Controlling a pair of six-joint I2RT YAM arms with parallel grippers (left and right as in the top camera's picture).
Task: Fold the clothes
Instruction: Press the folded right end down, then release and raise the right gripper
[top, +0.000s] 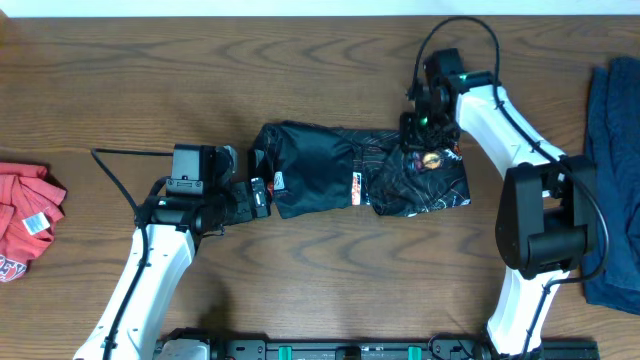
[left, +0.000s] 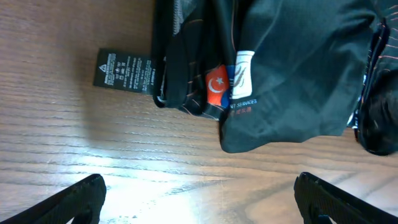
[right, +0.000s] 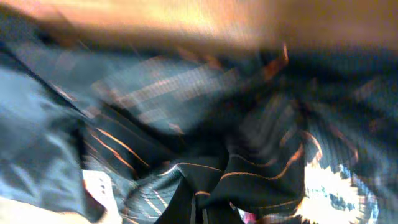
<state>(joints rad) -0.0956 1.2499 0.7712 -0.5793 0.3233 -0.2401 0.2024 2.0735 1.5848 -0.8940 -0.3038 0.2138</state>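
Observation:
The clothes in hand are one black jersey (top: 340, 170) with thin orange lines, lying bunched across the middle of the table. My right gripper (top: 425, 138) sits at its back edge, right of the middle, shut on a pinch of the jersey. In the right wrist view, blurred jersey fabric (right: 249, 168) fills the frame behind the closed fingertips at the bottom centre. My left gripper (top: 257, 196) is at the jersey's left end and open. Seen from the left wrist, its fingertips (left: 87, 190) stand wide apart over bare wood, short of the jersey (left: 280, 74) and its black label (left: 124, 70).
A red shirt (top: 25, 215) lies at the table's left edge. A dark blue garment (top: 615, 170) lies along the right edge. A black rail (top: 350, 350) runs along the front edge between the two arm bases.

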